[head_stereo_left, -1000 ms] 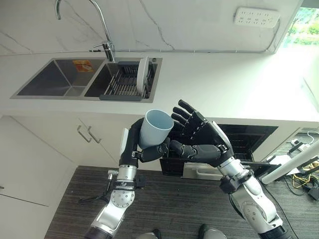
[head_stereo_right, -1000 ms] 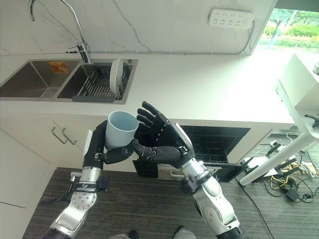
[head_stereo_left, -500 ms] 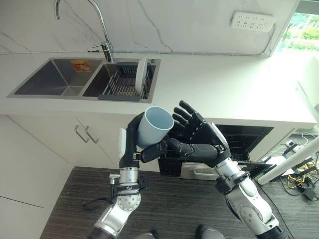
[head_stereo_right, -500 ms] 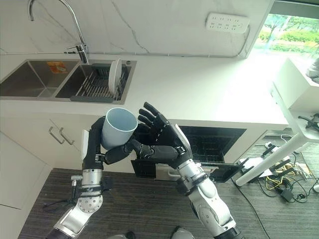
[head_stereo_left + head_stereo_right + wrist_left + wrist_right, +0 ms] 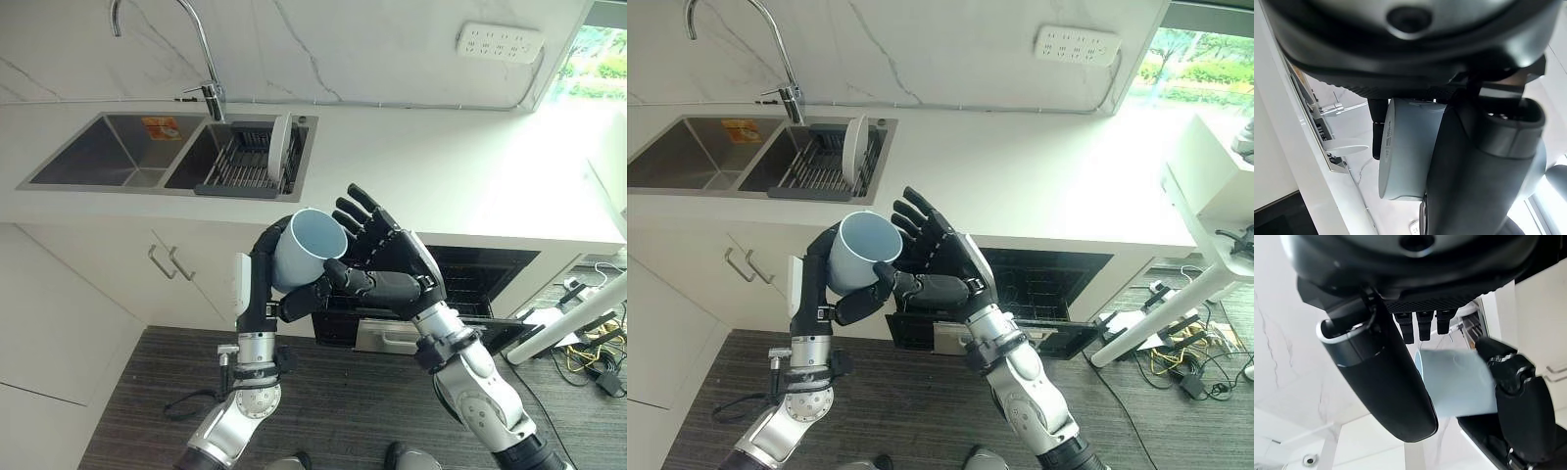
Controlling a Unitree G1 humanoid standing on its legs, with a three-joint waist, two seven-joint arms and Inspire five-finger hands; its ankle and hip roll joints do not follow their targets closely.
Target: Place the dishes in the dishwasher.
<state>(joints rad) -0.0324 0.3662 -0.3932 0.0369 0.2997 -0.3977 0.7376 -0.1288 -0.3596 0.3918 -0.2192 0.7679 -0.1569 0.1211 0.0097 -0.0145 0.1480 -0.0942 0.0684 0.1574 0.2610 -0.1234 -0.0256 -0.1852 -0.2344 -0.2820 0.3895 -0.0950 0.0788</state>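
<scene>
A pale blue cup (image 5: 306,245) is held up in front of the counter edge, its mouth tilted up and toward my right. My left hand (image 5: 259,279) is shut on it, fingers round its far side and the thumb across its base (image 5: 1474,186). My right hand (image 5: 394,266) is open right beside the cup, its straight fingers fanned out behind the rim and its thumb (image 5: 1381,382) reaching along the cup's lower side (image 5: 1454,382). Below and right of both hands the dishwasher (image 5: 482,284) stands open under the counter, its door lowered.
A white plate (image 5: 280,147) stands upright in the dark rack in the right basin of the sink (image 5: 118,152), under the faucet (image 5: 208,93). Cabinet handles (image 5: 168,262) are to the left. The white counter (image 5: 441,166) stretches to the right.
My right hand has closed in on the cup, its fingers now behind the rim. The cup has tipped a little further toward it in my left hand.
</scene>
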